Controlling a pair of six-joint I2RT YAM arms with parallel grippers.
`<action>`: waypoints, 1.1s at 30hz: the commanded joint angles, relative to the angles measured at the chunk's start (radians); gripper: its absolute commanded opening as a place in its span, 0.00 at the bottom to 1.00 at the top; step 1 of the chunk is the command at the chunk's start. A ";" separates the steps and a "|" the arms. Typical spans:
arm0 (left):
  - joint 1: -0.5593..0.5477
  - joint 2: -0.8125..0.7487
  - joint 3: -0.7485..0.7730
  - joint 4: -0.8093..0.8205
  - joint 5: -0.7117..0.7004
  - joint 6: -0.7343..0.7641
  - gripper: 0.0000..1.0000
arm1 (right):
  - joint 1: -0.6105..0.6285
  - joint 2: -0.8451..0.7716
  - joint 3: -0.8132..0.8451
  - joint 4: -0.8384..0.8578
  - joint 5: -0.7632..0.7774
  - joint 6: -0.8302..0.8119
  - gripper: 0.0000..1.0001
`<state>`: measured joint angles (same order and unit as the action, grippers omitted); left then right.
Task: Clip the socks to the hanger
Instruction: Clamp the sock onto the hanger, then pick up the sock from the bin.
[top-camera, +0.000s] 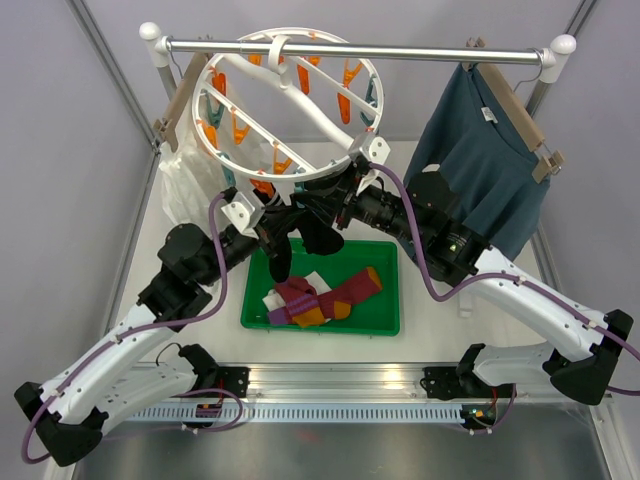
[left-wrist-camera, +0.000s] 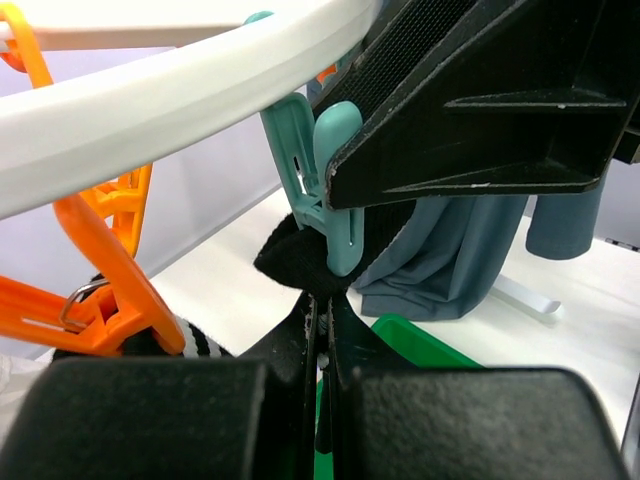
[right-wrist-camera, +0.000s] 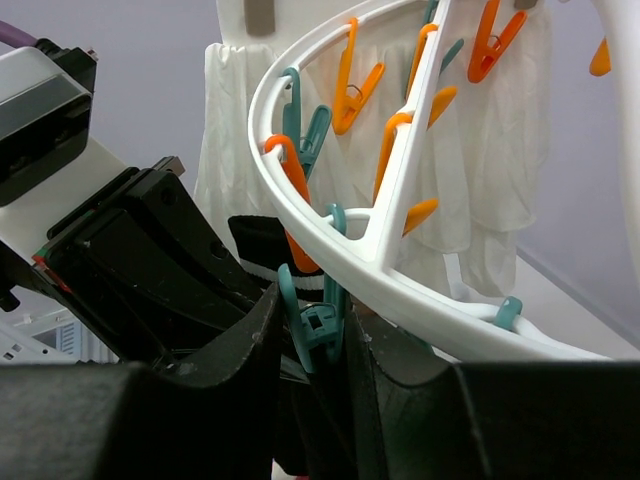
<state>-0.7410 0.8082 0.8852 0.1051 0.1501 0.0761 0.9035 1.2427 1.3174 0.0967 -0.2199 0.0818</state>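
The white ring hanger (top-camera: 290, 110) hangs from the rail, with orange and teal clips. My left gripper (top-camera: 283, 222) is shut on a black sock (left-wrist-camera: 298, 262) and holds its edge up against the tip of a teal clip (left-wrist-camera: 328, 200) under the ring's near rim. My right gripper (right-wrist-camera: 312, 300) is opening on that teal clip (right-wrist-camera: 322, 325), one finger on each handle. A black sock with white stripes (right-wrist-camera: 262, 250) hangs from an orange clip beside it. Maroon-and-orange socks (top-camera: 345, 290) and a white sock (top-camera: 275, 298) lie in the green tray (top-camera: 385, 325).
A teal-blue pair of shorts hangs at the right of the rail (top-camera: 400, 50) on a wooden hanger. A white sheer garment (top-camera: 185, 190) hangs at the left. Both arms cross above the tray, close together under the ring.
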 joint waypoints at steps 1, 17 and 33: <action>0.003 -0.030 0.044 0.025 -0.014 -0.056 0.02 | 0.014 -0.019 0.032 -0.008 0.045 0.004 0.36; 0.003 -0.021 0.213 -0.286 -0.420 -0.203 0.02 | 0.032 -0.117 0.094 -0.236 0.192 0.216 0.81; 0.003 0.017 0.425 -0.567 -0.919 -0.249 0.06 | 0.035 -0.220 -0.180 -0.351 0.366 0.253 0.78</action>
<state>-0.7410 0.8062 1.2579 -0.3965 -0.6357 -0.1333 0.9325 1.0229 1.1969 -0.2356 0.0856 0.3046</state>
